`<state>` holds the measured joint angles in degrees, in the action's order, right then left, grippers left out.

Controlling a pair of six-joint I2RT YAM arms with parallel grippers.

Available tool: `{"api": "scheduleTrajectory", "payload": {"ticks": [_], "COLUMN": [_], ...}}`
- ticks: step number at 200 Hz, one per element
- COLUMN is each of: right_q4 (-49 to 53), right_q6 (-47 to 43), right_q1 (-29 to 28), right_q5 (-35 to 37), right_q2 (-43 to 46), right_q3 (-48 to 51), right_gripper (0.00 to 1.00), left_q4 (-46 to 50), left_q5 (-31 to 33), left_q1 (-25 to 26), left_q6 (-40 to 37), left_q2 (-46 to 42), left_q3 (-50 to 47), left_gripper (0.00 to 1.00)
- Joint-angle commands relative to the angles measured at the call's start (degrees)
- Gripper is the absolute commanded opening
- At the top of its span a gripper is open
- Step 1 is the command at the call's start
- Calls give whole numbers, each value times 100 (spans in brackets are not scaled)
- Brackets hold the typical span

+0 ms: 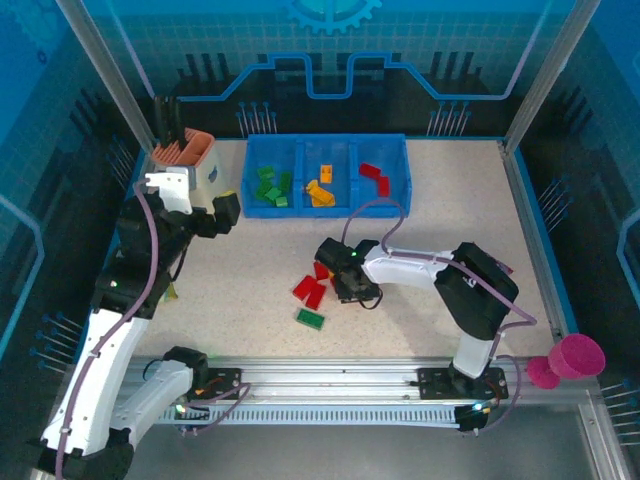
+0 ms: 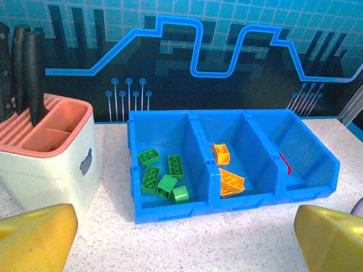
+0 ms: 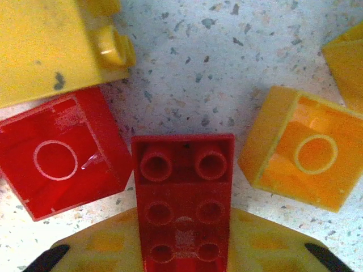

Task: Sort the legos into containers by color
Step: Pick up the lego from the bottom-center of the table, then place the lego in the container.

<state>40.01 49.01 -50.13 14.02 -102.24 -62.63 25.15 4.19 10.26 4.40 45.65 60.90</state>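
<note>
right gripper (image 1: pixel 350 288) pinches shut on the long sides of a red brick (image 3: pixel 182 209) mid-table among loose bricks (image 1: pixel 305 290); looks light, rigid and slick, so a centred grip on the flat walls suits; left gripper (image 1: pixel 226 214) hangs wide and empty just left of tray (image 2: pixel 170 212).

I get bright, even overhead light, soft shadows on the table (image 1: pixel 450 230); up close the red lego (image 3: pixel 182 198) looks slightly blurred (grainy too).
</note>
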Motion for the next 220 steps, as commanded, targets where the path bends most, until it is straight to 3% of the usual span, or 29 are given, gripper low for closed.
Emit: {"api": "scheduleTrajectory", "payload": {"ticks": [1,31,68,127,177,220], "right_q4": [322,1348,1243,402,560,728], "right_q6": [-431,-1118,-2352,-3793,-4355,-4477], "right_q1": [64,317,1488,2823,3285,3475], "right_q5": [-104,140,198,58,-290,-601], "right_q2": [120,1052,1454,-218,-2051,-2981], "right_q3": [-7,-250,-924,-2797,-4712,-5624], "right_gripper": [25,21,21,21,22,23], "left_q4": [-98,-115,-97,564,1269,1553], "left_q5": [-1,12,17,363,258,76], "left_q1": [-51,-51,-51,-51,-51,95], "left_q6": [-32,-58,-95,3,1245,2177], "left_q2": [18,80,133,638,1074,1192], "left_q3": [-70,-89,-88,386,479,-16], "left_gripper": [99,99,99,99,92,97]}}
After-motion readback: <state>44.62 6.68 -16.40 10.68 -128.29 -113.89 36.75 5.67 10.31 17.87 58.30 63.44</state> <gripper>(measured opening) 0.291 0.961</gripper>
